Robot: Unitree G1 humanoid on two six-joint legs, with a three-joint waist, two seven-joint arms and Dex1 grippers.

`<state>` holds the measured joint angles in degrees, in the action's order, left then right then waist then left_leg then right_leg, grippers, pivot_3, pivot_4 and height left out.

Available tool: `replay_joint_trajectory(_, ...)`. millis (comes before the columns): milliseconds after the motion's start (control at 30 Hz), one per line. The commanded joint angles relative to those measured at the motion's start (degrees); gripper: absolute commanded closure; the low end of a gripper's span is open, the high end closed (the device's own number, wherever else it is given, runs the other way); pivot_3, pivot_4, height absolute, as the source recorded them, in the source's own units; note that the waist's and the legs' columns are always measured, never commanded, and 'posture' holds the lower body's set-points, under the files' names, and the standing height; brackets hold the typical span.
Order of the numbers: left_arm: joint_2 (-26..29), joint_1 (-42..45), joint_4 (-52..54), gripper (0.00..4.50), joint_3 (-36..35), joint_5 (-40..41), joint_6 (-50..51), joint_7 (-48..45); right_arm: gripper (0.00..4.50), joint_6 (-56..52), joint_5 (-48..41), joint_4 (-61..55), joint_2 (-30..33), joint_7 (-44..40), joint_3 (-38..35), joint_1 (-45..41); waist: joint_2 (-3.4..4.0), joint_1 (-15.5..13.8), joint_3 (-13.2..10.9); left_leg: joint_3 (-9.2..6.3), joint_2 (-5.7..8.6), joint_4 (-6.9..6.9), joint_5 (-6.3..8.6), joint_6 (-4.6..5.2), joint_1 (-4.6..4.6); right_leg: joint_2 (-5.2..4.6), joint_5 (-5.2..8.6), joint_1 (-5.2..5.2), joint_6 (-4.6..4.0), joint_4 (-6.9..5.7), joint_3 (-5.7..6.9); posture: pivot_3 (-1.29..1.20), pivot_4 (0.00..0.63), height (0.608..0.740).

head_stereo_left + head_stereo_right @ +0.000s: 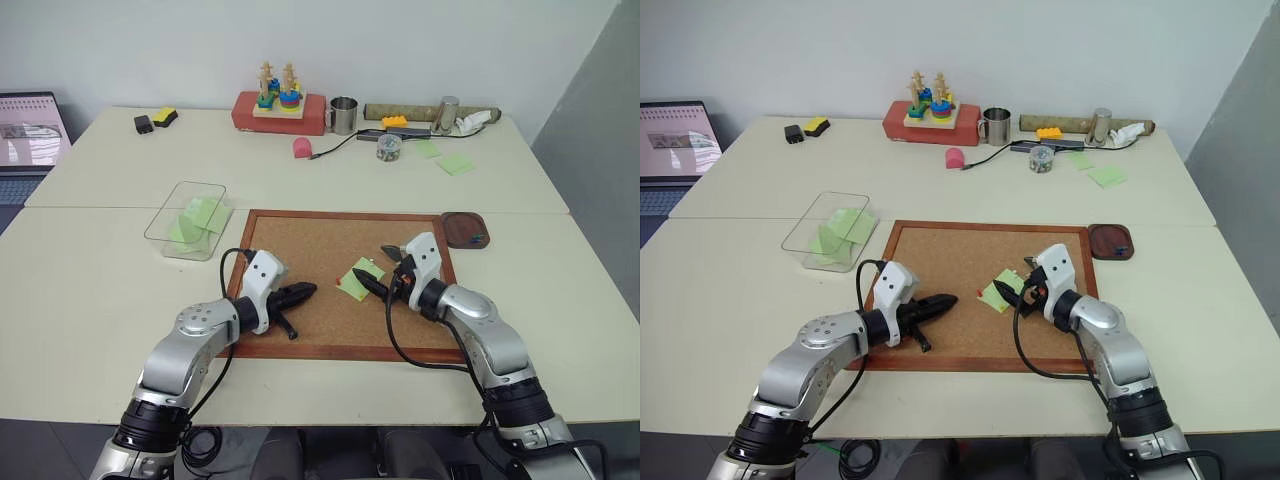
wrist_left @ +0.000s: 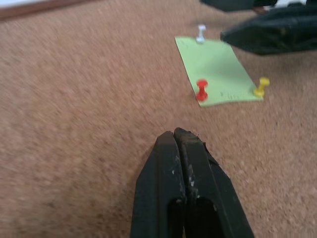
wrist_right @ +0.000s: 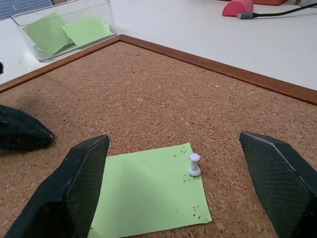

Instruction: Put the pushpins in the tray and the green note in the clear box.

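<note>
The green note (image 3: pixel 148 196) lies flat on the corkboard (image 1: pixel 320 240), right of the board's middle, pinned by three pushpins: a white pushpin (image 3: pixel 194 164) at one corner, a red pushpin (image 2: pixel 201 89) at another and a yellow pushpin (image 2: pixel 261 87) at a third corner. Small pinholes dot the paper near the white one.

My right end effector (image 3: pixel 188 191) hovers low over the note with its two fingers spread wide, one to each side of the sheet, and the white pushpin stands between them; it holds nothing. My left end effector (image 2: pixel 181 144) is just above the bare cork to the left of the note, pointing toward it, its fingers pressed together and empty, a little apart from the sheet.

The clear box (image 1: pixel 170 210) sits on the surface just off the board's far left corner and already has green sheets (image 1: pixel 198 218) in it. The tray (image 1: pixel 452 232) lies at the board's far right corner, touching or just beside the frame, with something small and dark in it that I cannot make out.

Farther back on the surface stand a red block with a stacking toy (image 1: pixel 280 105), a metal mug (image 1: pixel 343 115) and a few loose green notes (image 1: pixel 455 163).
</note>
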<state>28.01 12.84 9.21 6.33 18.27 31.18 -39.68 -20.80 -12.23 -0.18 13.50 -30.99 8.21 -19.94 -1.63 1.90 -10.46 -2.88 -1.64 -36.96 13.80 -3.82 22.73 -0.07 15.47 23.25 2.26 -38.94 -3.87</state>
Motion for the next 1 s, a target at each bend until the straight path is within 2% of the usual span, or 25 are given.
replay_joint_trajectory(33,0.1,-0.4,-0.6,4.47,1.9,-2.5,0.8,0.9,0.17,1.2,1.0,1.2,-1.2,1.1,0.1,-1.9,0.01,0.0,0.0,-0.01,-0.01,-0.01,0.00,0.00,-0.02,0.00,0.00,-0.02,0.00,-0.01,0.01,0.00,0.150,0.740)
replay_joint_trajectory(233,-1.2,0.0,0.4,4.47,1.2,-1.5,1.4,1.5,0.17,0.7,1.3,2.3,-1.7,0.9,0.0,-2.1,0.02,-0.1,0.0,-0.01,0.00,-0.03,0.00,0.00,-0.03,0.00,0.02,-0.04,0.03,-0.03,0.01,0.00,0.150,0.740)
replay_joint_trajectory(333,-1.1,-0.1,0.4,4.50,1.2,-2.2,0.8,1.8,0.59,0.9,1.4,2.7,-1.8,0.6,-0.1,-2.2,0.02,-0.1,0.0,-0.01,0.00,-0.03,0.00,0.00,-0.04,0.00,0.02,-0.04,0.04,-0.03,0.01,0.00,0.150,0.740)
replay_joint_trajectory(467,-0.9,-0.1,0.7,4.50,0.8,-1.7,1.3,1.8,1.47,1.0,1.4,2.9,-2.0,0.6,-0.1,-2.2,0.02,-0.1,0.0,-0.01,0.00,-0.03,0.00,0.00,-0.04,0.00,0.01,-0.04,0.02,-0.03,0.00,0.00,0.150,0.740)
replay_joint_trajectory(767,-1.0,-0.1,0.9,4.50,1.1,-1.8,1.3,1.7,3.10,1.3,1.6,3.2,-2.5,0.8,-0.3,-2.3,0.02,-0.1,0.0,-0.01,0.00,-0.03,0.00,0.00,-0.04,0.00,0.02,-0.04,0.05,-0.03,0.00,0.00,0.150,0.740)
replay_joint_trajectory(967,-1.3,-0.2,1.5,4.50,1.1,-1.4,1.8,1.6,4.42,2.0,2.2,3.4,-2.8,1.6,-0.7,-2.4,0.02,0.0,0.0,-0.01,0.00,-0.02,0.00,0.00,-0.03,0.00,0.02,-0.04,0.05,-0.02,0.00,0.00,0.150,0.740)
replay_joint_trajectory(1000,-1.3,-0.2,1.5,4.50,1.1,-1.4,1.8,1.6,4.48,2.0,2.2,3.4,-2.8,1.7,-0.7,-2.4,0.02,0.0,0.0,-0.01,0.00,-0.01,0.00,0.00,-0.03,0.00,0.02,-0.03,0.04,-0.02,0.00,0.00,0.150,0.740)
